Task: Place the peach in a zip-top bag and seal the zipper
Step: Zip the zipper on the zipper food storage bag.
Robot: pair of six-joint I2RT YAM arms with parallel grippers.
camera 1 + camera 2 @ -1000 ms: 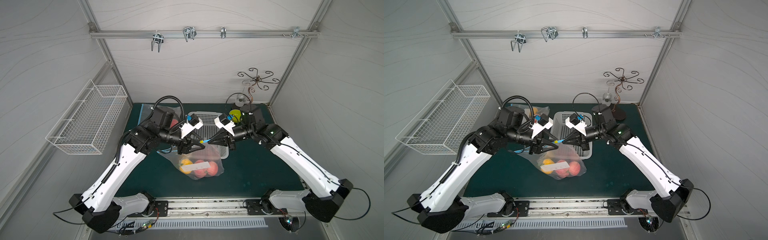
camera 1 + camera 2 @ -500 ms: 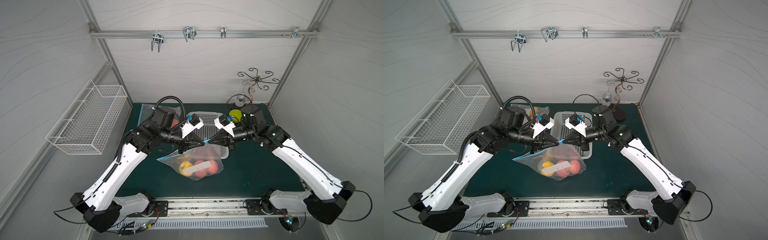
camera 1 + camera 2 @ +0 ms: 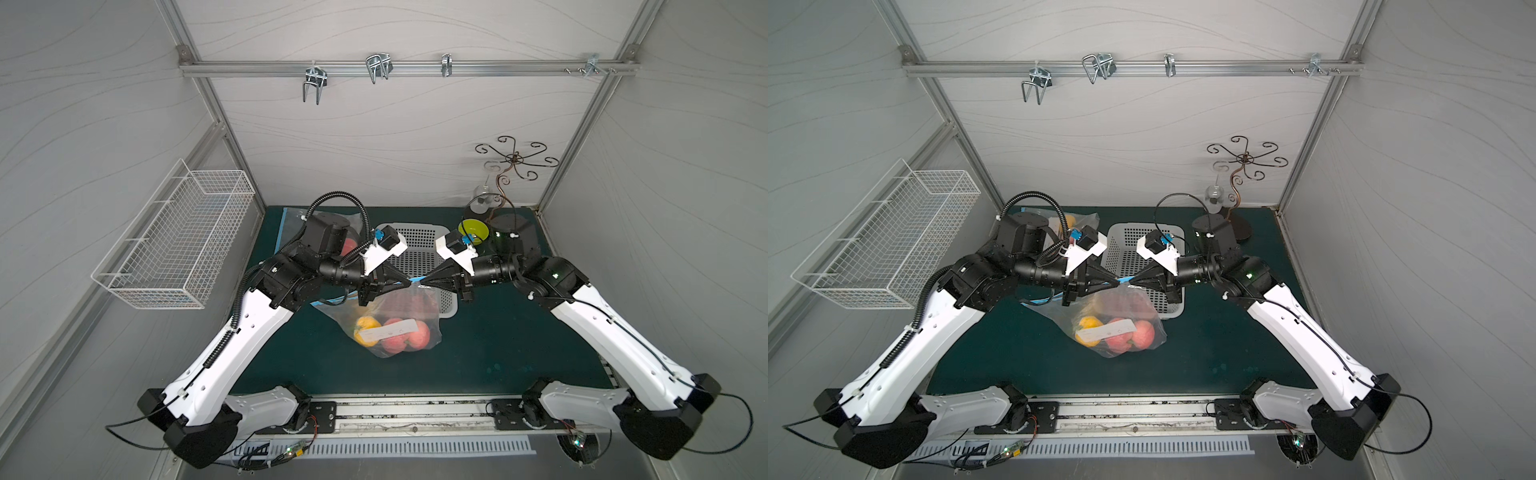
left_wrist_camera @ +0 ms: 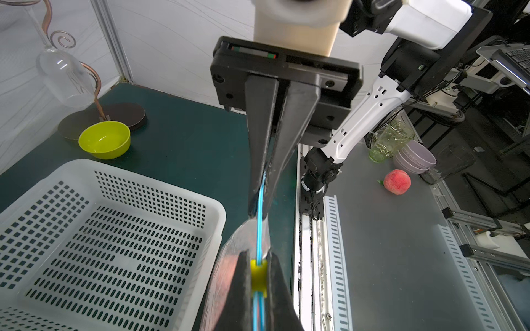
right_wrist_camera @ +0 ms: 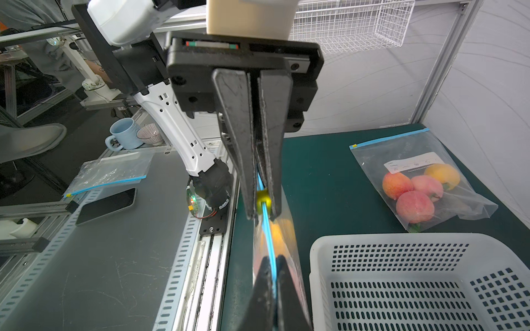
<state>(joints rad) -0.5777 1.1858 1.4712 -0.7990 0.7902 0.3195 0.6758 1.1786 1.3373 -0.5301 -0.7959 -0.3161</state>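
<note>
Two arms raised tip to tip, left jaws clamped on slider, right jaws pinching zipper

Purple bowl, far from basket: txt ends "DAY", rest unclear. White label on fruit bag near basket: print too small. Label on hanging bag by basket: same, illeg.

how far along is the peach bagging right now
Done: peaches lie inside the zip-top bag. In hand: the left gripper is shut on the yellow slider, the right gripper pinches the blue zipper beside it. Left: likely running the slider along; how much is sealed I cannot tell.
</note>
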